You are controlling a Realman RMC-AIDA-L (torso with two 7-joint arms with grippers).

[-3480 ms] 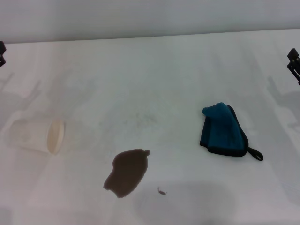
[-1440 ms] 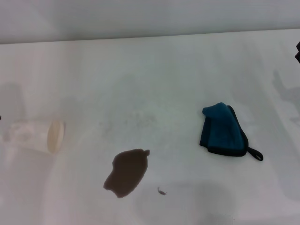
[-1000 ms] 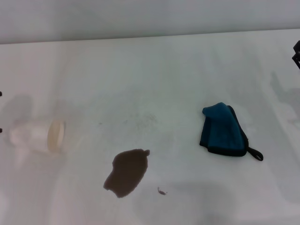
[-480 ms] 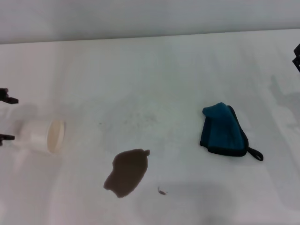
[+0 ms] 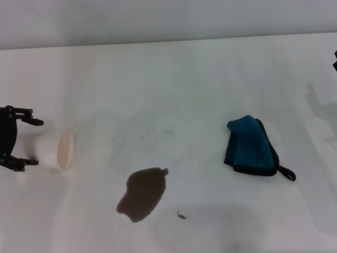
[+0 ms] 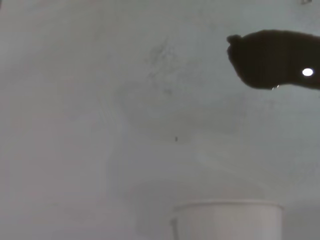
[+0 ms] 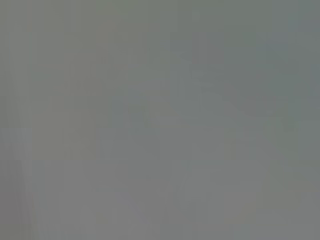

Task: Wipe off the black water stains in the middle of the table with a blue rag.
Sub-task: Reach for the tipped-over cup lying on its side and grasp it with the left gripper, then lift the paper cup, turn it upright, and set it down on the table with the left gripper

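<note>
While the left gripper [image 5: 31, 142] stood open astride a tipped cup [image 5: 55, 150], the blue rag [image 5: 251, 147], soft and light, invited pinching at its raised fold.

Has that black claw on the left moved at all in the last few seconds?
Yes. The left gripper has come in from the table's left edge and now straddles the tipped white cup.

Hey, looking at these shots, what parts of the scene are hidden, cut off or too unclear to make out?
- Right gripper: only a dark sliver at the head view's edge; its state can't be judged.
- Right wrist view: uniform grey blur, nothing recognisable.
- Black water stains: cut off by the left wrist view's edge.
- White cup: cropped by the left wrist view's edge.
- Left gripper: its arm lies outside the head view.
</note>
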